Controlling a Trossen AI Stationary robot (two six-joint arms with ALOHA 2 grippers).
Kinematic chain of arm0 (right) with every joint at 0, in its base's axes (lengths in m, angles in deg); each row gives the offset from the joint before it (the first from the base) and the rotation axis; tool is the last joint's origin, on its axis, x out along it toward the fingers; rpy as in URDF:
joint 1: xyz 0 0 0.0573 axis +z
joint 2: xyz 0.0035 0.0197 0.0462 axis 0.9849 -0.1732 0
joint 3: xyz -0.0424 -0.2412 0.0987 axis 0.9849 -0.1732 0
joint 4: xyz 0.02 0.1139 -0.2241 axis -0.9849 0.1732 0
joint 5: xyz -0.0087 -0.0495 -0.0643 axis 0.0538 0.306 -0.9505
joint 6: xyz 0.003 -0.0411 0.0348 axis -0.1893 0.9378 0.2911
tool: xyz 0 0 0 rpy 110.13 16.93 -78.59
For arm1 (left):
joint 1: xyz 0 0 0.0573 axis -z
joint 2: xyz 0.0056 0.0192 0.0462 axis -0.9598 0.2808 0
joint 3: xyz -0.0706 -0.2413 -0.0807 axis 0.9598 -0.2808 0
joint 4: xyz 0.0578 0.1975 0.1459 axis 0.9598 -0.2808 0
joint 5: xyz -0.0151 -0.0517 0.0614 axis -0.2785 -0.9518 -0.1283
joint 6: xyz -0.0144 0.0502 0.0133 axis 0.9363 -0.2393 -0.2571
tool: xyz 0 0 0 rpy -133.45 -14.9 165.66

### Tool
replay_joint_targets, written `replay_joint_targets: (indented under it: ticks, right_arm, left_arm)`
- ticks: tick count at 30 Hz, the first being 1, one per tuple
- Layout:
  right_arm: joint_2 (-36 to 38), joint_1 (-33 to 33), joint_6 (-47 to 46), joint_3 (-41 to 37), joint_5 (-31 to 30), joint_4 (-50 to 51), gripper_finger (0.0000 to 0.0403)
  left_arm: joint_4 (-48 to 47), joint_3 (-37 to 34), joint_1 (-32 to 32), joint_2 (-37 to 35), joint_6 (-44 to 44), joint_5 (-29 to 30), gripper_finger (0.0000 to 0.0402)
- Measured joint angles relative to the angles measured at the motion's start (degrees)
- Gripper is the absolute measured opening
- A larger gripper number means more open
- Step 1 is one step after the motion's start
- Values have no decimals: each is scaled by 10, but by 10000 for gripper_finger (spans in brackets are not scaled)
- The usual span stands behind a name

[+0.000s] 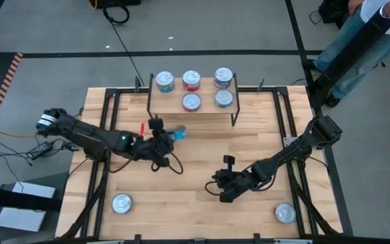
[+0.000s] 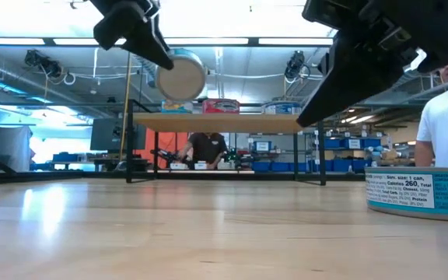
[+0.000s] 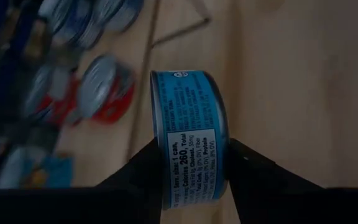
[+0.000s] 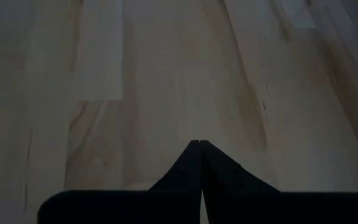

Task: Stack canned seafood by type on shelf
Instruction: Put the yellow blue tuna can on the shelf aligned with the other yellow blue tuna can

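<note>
Left gripper (image 3: 191, 180) clamps a blue round tin (image 3: 190, 140) on edge; shelf (image 1: 205, 108) ahead holds five tins. Right gripper (image 4: 201, 180) clenched, empty.

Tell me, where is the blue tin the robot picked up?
The blue tin hangs in the left gripper, just in front of the shelf, seen from above.

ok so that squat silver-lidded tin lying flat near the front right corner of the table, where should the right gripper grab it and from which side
Judging by its pose, come straight down from above and pinch the squat silver-lidded tin across its curved side wall. It sits flat, lid up, with bare wooden tabletop all round, so the low round wall is the only graspable part. The right gripper, now shut, must open first.
</note>
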Motion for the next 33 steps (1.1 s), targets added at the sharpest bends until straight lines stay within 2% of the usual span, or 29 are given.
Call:
replay_joint_targets:
  ticks: [2,7,11,23,33]
  right_arm:
    - [0,-1,0,0,0,-2,10]
    - [0,-1,4,0,-2,-6,10]
    - [0,-1,5,0,-7,-7,10]
    - [0,-1,6,-1,-12,-8,9]
    - [0,-1,8,-1,-12,-10,9]
  left_arm:
    - [-54,21,-9,2,0,21,144]
    - [-104,50,-52,5,-18,84,144]
    - [-100,55,-88,5,-39,95,144]
    - [-120,54,-172,25,-82,80,144]
    - [-113,54,-209,41,-110,68,156]
